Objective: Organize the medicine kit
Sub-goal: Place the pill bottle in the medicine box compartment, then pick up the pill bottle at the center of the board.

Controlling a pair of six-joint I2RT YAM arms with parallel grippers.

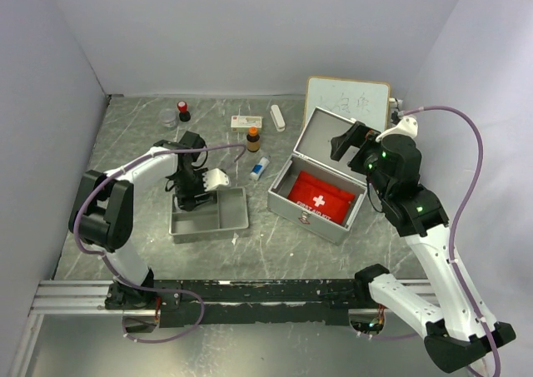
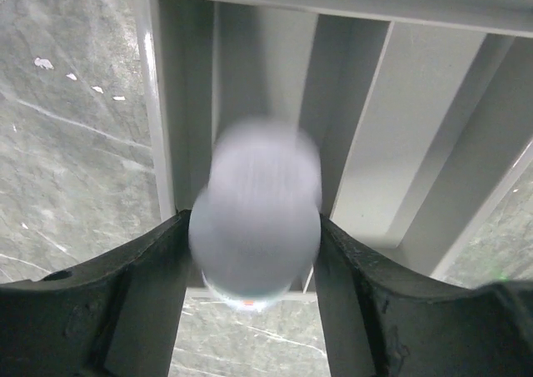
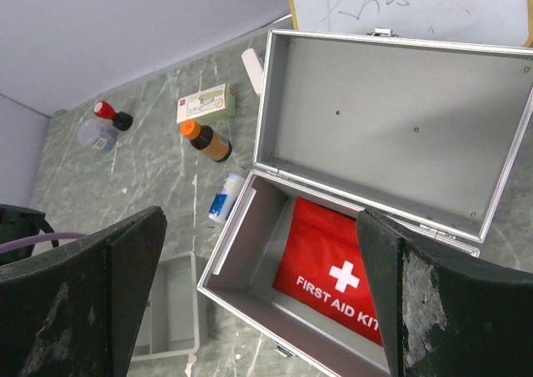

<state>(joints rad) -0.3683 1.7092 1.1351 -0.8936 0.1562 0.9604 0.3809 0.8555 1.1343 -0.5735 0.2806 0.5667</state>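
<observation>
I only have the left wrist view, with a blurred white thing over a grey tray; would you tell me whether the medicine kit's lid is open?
Observer: Yes, the medicine kit stands open, lid tipped back, right of the tray in the top view.
Operator: Thank you; is anything inside it?
Observer: I can see only a flat red pouch with a white cross.
Operator: And where is the right gripper?
Observer: The right gripper hovers open above the kit, holding nothing.
</observation>
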